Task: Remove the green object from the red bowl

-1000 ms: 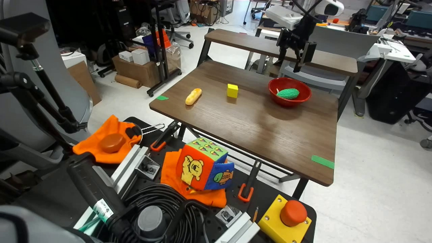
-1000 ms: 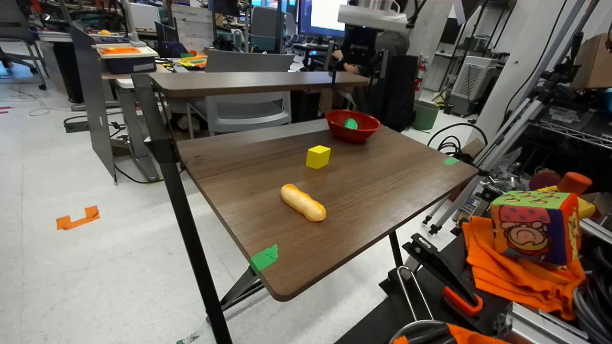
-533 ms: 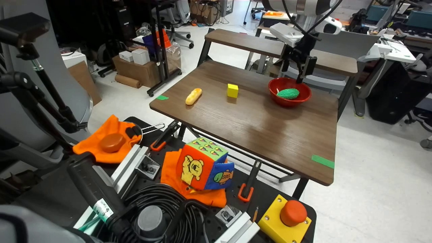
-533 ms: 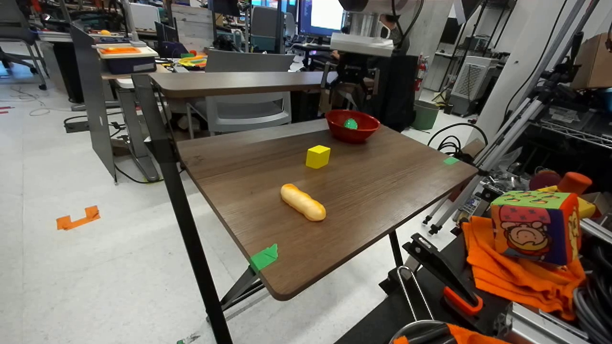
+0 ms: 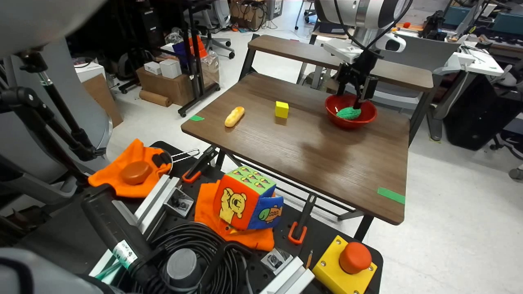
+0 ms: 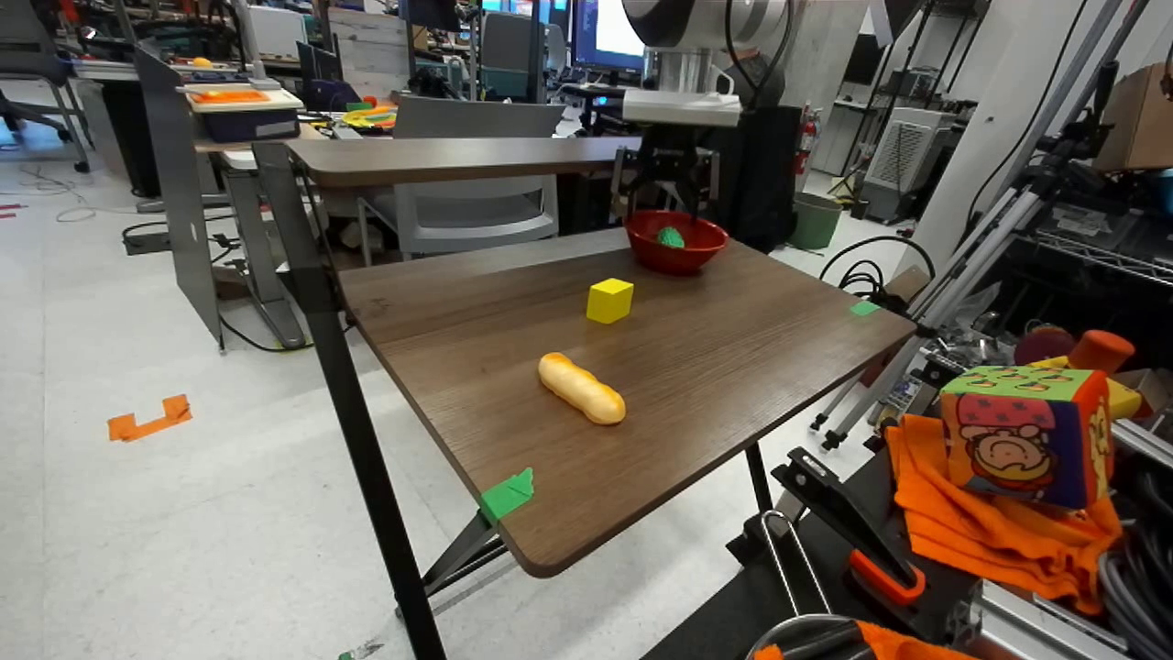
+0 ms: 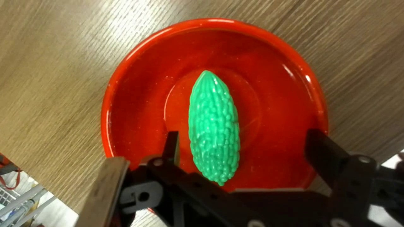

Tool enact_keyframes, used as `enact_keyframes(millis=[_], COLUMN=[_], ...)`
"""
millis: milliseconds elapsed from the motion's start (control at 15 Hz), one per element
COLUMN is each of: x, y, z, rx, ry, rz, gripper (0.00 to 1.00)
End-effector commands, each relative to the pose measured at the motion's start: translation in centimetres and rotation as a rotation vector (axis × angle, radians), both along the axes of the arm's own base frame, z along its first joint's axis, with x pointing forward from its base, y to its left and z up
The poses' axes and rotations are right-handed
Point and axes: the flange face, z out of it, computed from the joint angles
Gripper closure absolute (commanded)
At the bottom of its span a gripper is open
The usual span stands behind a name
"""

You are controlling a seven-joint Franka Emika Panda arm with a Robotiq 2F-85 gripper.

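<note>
The green object (image 7: 214,129) is a bumpy, elongated oval piece. It lies in the shallow glossy red bowl (image 7: 284,94), on the bowl's bottom. The bowl also shows in both exterior views (image 5: 341,122) (image 6: 676,261), with the green object inside (image 5: 346,113) (image 6: 670,237). My gripper (image 7: 243,135) is open, with its fingers wide apart and nothing between the pads. It points down over the bowl in both exterior views (image 5: 348,99) (image 6: 663,215). In the wrist view the green object is nearer the left finger (image 7: 171,143) than the right finger (image 7: 322,148).
A yellow cube (image 5: 281,109) and an orange-yellow oblong toy (image 5: 234,117) stand on the brown table (image 5: 286,147). A raised shelf (image 5: 302,53) runs along one table edge near the arm. Green tape patches (image 5: 391,195) mark table corners.
My gripper has come down from above until its fingers reach the red bowl. A pale blurred shape has entered the top left corner of an exterior view. The bowl stays in place.
</note>
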Motion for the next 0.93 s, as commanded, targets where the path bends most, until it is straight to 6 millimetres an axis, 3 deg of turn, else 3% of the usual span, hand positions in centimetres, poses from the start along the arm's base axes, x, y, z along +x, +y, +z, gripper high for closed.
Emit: enact_keyframes(millis=[0, 667, 733, 867], x=[0.7, 0.6, 0.5, 0.5], y=[0.3, 1.3, 1.3, 1.5], z=[-0.5, -3.6, -3.8, -3.9], rx=[-0.015, -0.099, -0.108, -0.118], ry=[0.017, 0.043, 0.048, 0.055], rz=[-0.015, 0.022, 0.027, 0.041], gripper=[0.0, 0.0, 0.25, 0.32])
